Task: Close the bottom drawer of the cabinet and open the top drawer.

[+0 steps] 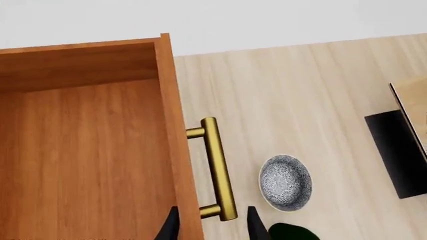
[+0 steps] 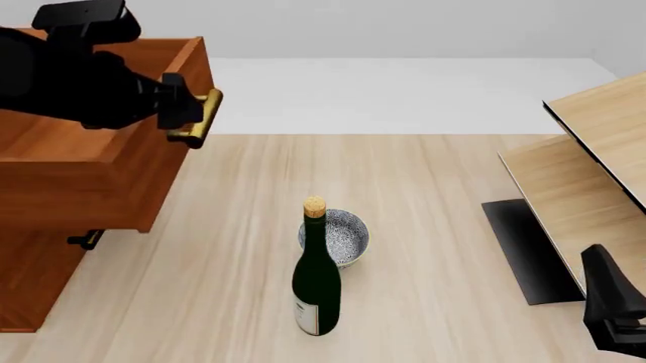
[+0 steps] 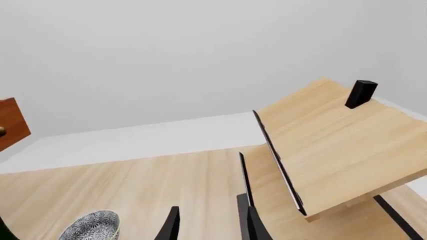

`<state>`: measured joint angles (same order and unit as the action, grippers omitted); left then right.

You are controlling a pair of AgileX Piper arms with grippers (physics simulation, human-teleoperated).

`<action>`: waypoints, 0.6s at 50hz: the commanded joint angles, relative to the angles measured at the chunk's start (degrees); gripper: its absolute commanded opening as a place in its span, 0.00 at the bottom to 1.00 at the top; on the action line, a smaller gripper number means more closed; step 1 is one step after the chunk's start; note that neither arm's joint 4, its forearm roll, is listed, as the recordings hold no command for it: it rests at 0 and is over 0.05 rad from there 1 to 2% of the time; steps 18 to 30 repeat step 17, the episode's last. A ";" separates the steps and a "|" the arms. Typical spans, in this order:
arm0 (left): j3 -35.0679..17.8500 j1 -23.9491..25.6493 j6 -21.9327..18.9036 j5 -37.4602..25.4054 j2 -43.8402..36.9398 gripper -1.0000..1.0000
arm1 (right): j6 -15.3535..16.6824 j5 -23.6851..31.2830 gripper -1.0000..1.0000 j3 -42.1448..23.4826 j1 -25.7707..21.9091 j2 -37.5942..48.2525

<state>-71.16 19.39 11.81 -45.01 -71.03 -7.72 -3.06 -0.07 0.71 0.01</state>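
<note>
Top drawer (image 2: 96, 178) of the cabinet (image 2: 35, 283) stands pulled well out over the worktop (image 2: 424, 302) at front-view left, its bare wooden inside open to the left wrist camera. Left claw (image 1: 212, 225) sits at the drawer's brass handle (image 1: 218, 167), one finger inside the drawer front and one outside the bar, with the bar's lower end between them; whether the fingers press on it cannot be told. Below the open drawer, a lower handle (image 2: 86, 240) peeks out against the cabinet front. A patterned bowl (image 2: 338, 236) rests mid-worktop with a dark corked bottle (image 2: 316, 276) upright just in front of it. Right claw (image 3: 208, 222) hangs at the near right edge, fingers apart and holding nothing, beside pale plywood furniture (image 2: 595, 162).
</note>
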 commanded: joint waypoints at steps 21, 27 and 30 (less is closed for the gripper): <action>-1.98 2.66 1.36 -0.54 0.44 1.00 | 0.13 -0.08 1.00 0.00 -0.28 0.00; -1.98 2.66 1.36 -0.54 0.44 1.00 | 0.13 -0.08 1.00 0.00 -0.28 0.00; -1.98 2.66 1.36 -0.54 0.44 1.00 | 0.13 -0.08 1.00 0.00 -0.28 0.00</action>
